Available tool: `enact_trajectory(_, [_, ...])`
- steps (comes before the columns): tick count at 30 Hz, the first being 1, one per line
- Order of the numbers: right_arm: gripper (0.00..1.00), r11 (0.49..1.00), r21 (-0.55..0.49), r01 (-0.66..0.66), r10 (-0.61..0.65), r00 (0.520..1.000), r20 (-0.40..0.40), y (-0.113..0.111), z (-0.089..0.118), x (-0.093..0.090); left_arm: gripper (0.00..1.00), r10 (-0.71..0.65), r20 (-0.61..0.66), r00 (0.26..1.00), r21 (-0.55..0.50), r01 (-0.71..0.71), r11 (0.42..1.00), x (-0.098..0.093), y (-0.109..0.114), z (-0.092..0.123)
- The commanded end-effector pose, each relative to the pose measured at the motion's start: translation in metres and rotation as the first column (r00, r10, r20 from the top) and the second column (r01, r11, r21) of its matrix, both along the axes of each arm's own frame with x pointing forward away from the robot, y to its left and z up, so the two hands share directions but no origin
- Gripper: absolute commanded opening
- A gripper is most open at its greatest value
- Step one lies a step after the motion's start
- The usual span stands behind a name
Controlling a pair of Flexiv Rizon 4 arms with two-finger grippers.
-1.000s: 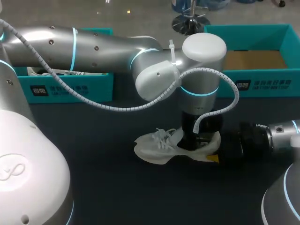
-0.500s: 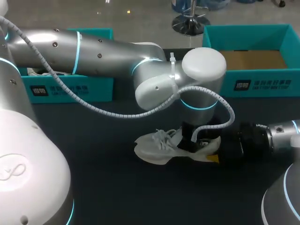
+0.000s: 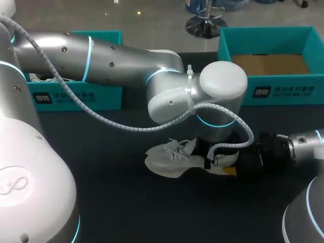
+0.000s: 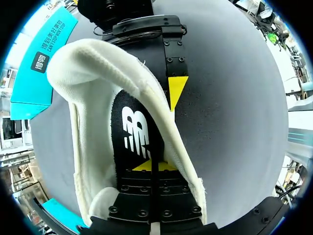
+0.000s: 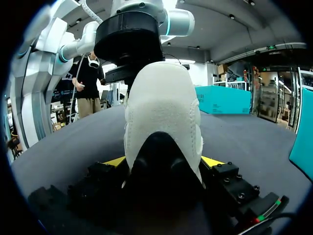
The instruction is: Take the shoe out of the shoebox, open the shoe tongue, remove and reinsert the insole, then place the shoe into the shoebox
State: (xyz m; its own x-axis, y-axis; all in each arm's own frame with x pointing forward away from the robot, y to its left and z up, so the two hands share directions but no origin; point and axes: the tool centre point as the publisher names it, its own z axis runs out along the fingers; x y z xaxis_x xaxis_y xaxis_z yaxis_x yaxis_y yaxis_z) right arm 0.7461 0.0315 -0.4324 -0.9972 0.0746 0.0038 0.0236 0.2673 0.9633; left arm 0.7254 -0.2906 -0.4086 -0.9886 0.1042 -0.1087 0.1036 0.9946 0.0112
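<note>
Silver left arm [image 3: 116, 53], cyan rings (white coiled cable [image 3: 101, 117]), black left gripper [image 4: 152, 165]

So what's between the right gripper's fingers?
The white sneaker's heel, with a yellow tip of the right gripper on each side, in the right wrist view.

The right hand [image 5: 164, 164] is gripping the white shoe [image 5: 164, 107] by its heel, with a yellow fingertip [image 5: 116, 160] pressing on either side. The shoe is sitting upright on the dark table [image 5: 244, 137], the left arm [image 5: 131, 41] is hanging directly above its far end, and a teal shoebox [image 5: 222, 100] is standing beyond
</note>
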Motion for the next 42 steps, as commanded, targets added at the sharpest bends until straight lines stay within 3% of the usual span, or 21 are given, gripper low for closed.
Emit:
enact_trajectory(1, [0.00, 1.000, -0.002, 0.001, -0.001, 1.000, -0.001, 0.003, -0.004, 0.002, 0.00, 0.008, 0.011, 1.000, 0.007, -0.008, 1.000, -0.003, -0.004, -0.009])
enact_trajectory(9, [0.00, 1.000, -0.002, 0.001, -0.001, 1.000, -0.001, 0.003, -0.004, 0.002, 0.00, 0.016, 0.031, 0.999, -0.017, -0.016, 1.000, -0.002, -0.002, 0.007])
enact_trajectory(31, [0.00, 1.000, -0.002, 0.001, -0.001, 1.000, -0.001, 0.003, -0.004, 0.002, 0.00, 0.052, 0.094, 0.994, -0.177, -0.034, 0.984, -0.007, 0.020, 0.084])
enact_trajectory(42, [0.00, 1.000, -0.002, 0.001, -0.001, 1.000, -0.001, 0.003, -0.004, 0.002, 0.00, 0.043, 0.108, 0.993, -0.213, -0.020, 0.977, -0.016, 0.023, 0.096])
